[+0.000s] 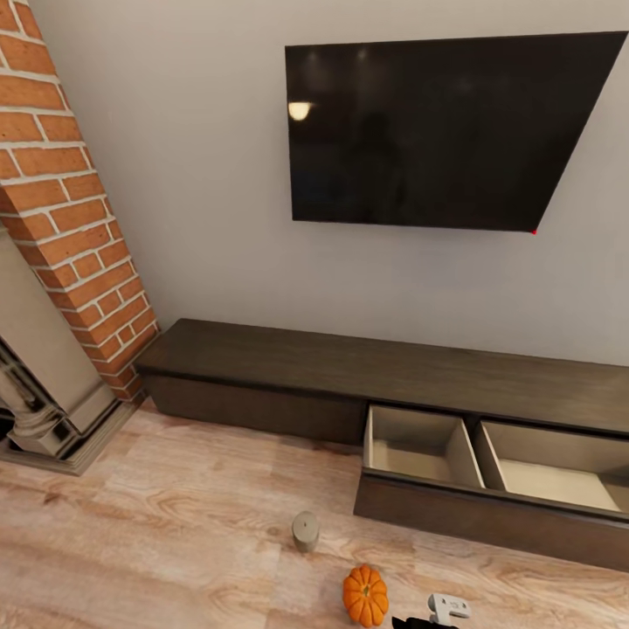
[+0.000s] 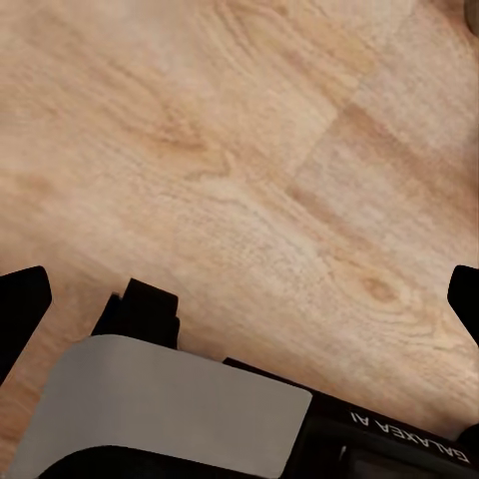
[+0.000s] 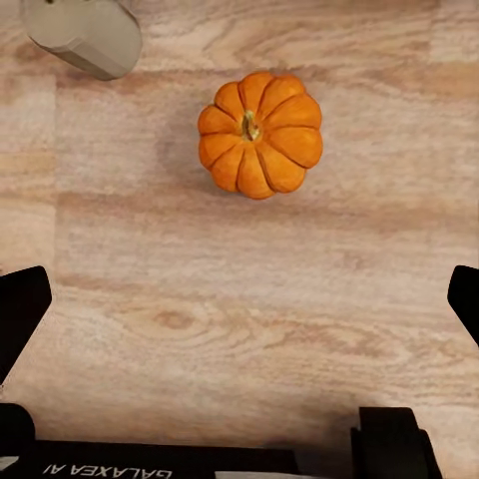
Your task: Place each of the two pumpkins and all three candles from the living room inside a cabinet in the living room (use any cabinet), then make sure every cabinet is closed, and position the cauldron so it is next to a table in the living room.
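Your right fingers (image 3: 239, 299) spread wide above pumpkin (image 3: 260, 134) on floor (image 3: 239, 329), candle (image 3: 85, 35) near; left fingers (image 2: 239, 299) also released; cabinet (image 1: 489, 515) drawer open.

The pale wood floor (image 1: 175, 524) carries 1 pumpkin (image 1: 365, 595) and 1 candle (image 1: 306, 531), near each other.

Black left claw (image 2: 239, 299) casing, grey plate, white "GALAXEA AI" lettering.
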